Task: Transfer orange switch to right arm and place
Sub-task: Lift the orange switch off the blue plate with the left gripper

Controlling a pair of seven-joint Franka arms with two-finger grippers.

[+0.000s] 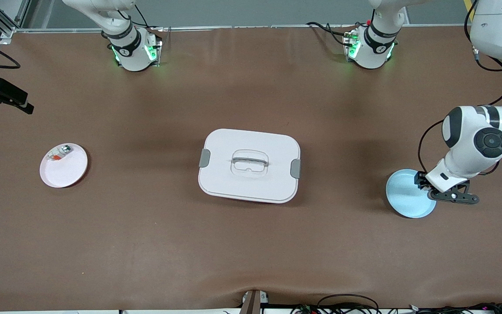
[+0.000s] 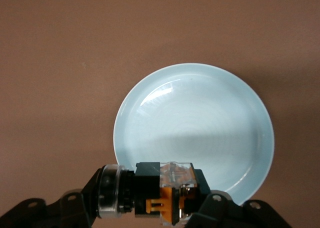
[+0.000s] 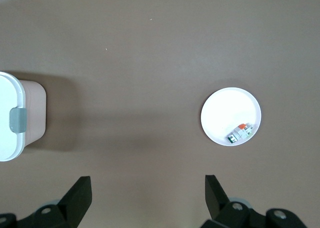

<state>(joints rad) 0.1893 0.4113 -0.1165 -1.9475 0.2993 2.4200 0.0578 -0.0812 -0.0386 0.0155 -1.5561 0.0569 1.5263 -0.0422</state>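
Left gripper [image 2: 165, 210] is clamped on the tiny black boxy orange switch [image 2: 167, 190] w/ long axis crosswise over the pale blue round plate [image 1: 401, 192], well apart from the right gripper [image 3: 147, 200], fingers spread wide, empty, toward the right arm's end.

Glossy blue plate [image 2: 210, 113], matt brown table [image 1: 146, 244]

A lidded box [image 1: 249, 165] sits mid-table between two plates [image 1: 403, 194] [image 1: 64, 165], one toward each arm's end.
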